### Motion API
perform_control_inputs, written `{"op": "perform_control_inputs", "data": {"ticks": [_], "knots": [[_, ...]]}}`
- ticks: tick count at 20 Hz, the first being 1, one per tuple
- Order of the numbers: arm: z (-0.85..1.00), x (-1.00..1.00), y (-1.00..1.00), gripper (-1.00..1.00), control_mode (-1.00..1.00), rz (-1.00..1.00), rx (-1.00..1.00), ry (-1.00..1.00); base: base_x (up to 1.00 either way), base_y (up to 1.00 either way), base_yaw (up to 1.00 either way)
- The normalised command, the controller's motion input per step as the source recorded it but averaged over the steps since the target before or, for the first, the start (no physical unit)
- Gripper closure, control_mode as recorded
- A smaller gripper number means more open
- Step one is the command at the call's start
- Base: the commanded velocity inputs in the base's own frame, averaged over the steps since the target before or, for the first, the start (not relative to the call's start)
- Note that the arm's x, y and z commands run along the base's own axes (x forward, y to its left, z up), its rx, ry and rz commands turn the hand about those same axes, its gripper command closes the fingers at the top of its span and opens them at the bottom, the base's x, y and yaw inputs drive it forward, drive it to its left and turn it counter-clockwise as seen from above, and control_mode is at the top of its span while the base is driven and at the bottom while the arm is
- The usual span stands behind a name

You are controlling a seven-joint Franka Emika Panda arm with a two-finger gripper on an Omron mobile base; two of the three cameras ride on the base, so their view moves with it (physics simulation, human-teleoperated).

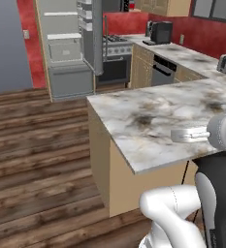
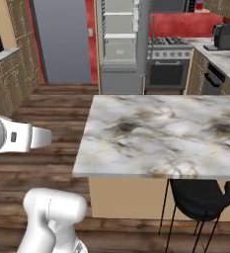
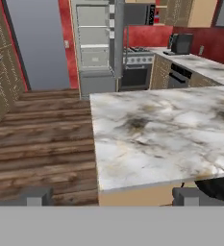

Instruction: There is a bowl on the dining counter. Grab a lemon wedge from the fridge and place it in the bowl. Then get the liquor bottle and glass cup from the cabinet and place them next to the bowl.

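1. The dining counter is the landmark; its long axis runs left to right across the right base view, with one short end facing the wood floor.
2. The fridge stands beyond the counter's far left corner, upright, its door open edge-on and white shelves exposed.
3. The gripper hangs at the counter's near edge, jaws spread fully wide, holding nothing.
4. A black stool sits under the counter's near side.

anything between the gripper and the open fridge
Yes. The dining counter lies right ahead of the open gripper, its corner jutting toward the fridge. Left of the counter, bare wood floor runs to the fridge, whose door is open.
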Motion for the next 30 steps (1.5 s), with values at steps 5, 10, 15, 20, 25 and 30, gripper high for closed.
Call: {"op": "perform_control_inputs", "data": {"ticks": [5,10,15,20,25,30], "knots": [[0.0,0.0,0.0,-1.0,1.0,0.0,0.0,0.0,0.13,1.0,-0.32],[0.0,0.0,0.0,-1.0,1.0,0.0,0.0,0.0,0.24,1.0,-0.42],[0.0,0.0,0.0,-1.0,1.0,0.0,0.0,0.0,0.28,1.0,-0.44],[0.0,0.0,0.0,-1.0,1.0,0.0,0.0,0.0,0.4,1.0,-0.43],[0.0,0.0,0.0,-1.0,1.0,0.0,0.0,0.0,0.47,1.0,-0.43],[0.0,0.0,0.0,-1.0,1.0,0.0,0.0,0.0,0.49,1.0,-0.44]]}}
